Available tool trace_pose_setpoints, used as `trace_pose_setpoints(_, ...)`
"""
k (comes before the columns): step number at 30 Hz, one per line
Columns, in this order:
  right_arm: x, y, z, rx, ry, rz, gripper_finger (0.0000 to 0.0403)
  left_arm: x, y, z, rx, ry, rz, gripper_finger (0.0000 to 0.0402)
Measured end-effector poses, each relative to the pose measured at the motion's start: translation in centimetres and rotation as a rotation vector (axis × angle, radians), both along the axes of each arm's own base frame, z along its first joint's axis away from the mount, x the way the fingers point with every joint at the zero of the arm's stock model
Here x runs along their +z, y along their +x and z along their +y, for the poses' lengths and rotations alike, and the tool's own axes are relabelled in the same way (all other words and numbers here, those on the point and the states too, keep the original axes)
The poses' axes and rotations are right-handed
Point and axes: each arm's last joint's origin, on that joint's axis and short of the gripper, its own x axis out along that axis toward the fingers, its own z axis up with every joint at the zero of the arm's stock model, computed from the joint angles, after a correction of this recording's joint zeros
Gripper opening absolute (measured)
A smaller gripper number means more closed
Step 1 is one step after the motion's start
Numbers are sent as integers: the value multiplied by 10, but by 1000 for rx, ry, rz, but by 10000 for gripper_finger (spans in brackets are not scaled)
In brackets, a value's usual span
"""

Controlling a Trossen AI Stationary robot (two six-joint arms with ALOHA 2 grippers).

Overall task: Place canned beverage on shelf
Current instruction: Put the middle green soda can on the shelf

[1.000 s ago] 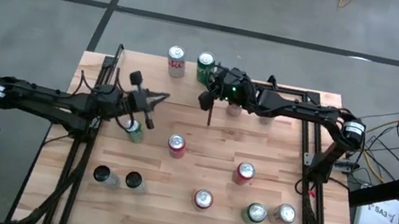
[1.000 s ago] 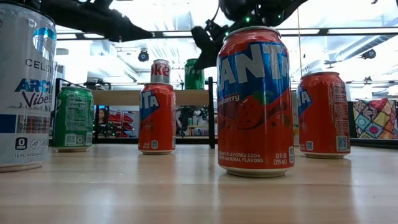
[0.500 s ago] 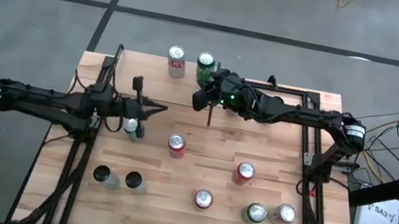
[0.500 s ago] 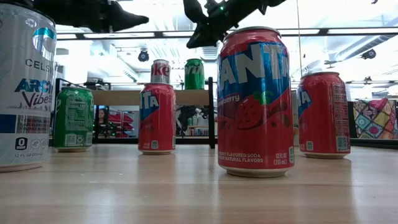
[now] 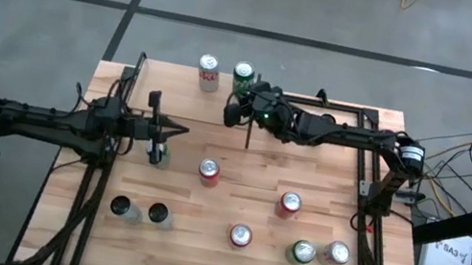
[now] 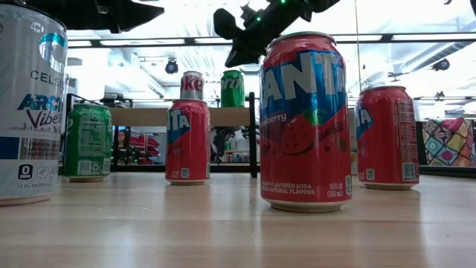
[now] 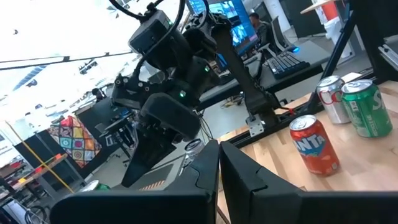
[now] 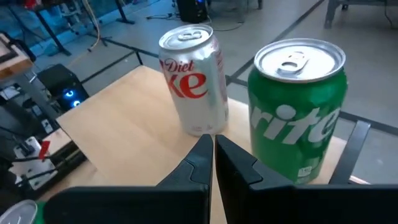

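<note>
Sprite can (image 5: 243,75) stands beside a Diet Coke can (image 5: 207,71) on the shelf (image 5: 176,83) at the table's far edge (apparently already delivered), explaining why the right gripper (image 5: 237,113) hovers just beside it clenched and empty; the left gripper (image 5: 157,128), also clenched and empty, waits mid-table.

The high view looks down at a slant on the whole counter (image 5: 214,255). The low view sits at counter height, close behind a Fanta can (image 6: 305,123), facing the shelf (image 6: 160,116). The right wrist view looks closely at the Diet Coke can (image 8: 193,78) and Sprite can (image 8: 297,112), with other cans in the left wrist's farther view
</note>
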Motion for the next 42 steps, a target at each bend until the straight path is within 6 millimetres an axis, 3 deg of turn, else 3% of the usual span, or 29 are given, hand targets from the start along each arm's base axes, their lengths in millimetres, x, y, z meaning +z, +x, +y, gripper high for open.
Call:
trace_pose_setpoints(11, -15, 1, -26, -83, -1, 38, 9, -1, 1, 0, -4, -28, 2, 0)
trace_pose_setpoints(20, -16, -2, -36, -106, -5, 44, 9, 1, 4, 2, 37, -60, -31, 0)
trace_pose_setpoints(33, -15, -2, -37, -107, -9, 40, 9, -11, 32, 11, 163, -108, -52, 0)
trace_pose_setpoints(42, -15, -3, -37, -125, -30, 55, 9, -13, 35, 14, 179, -98, -55, 0)
